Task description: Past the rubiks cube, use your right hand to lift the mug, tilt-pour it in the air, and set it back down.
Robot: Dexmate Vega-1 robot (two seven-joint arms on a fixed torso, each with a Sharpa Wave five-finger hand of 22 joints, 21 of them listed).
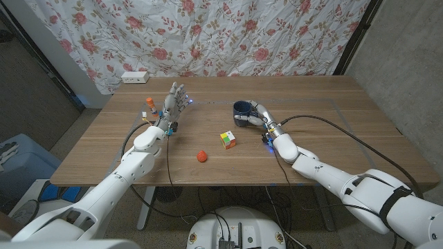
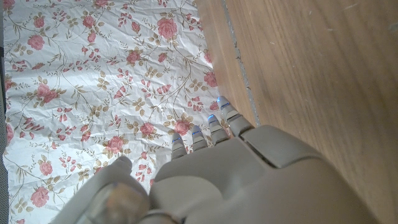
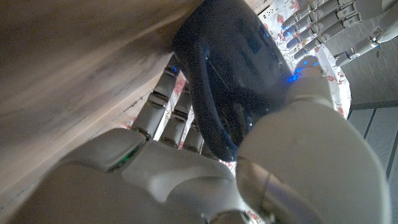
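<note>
A dark blue mug (image 1: 241, 109) is past the rubiks cube (image 1: 228, 139), toward the table's far side. My right hand (image 1: 257, 115) grips the mug from its right side. In the right wrist view the fingers (image 3: 166, 109) wrap one side of the mug (image 3: 230, 74) and the thumb (image 3: 309, 79) presses the other. The mug is against or just above the wood; I cannot tell which. My left hand (image 1: 175, 102) is held up over the table's left part with its fingers spread and holds nothing; its palm side shows in the left wrist view.
A small red ball (image 1: 201, 156) lies near the front, left of the cube. Small orange and white items (image 1: 149, 104) stand beside my left hand. A white power strip (image 1: 135, 77) lies at the far left corner. A floral curtain (image 1: 208, 34) hangs behind the table.
</note>
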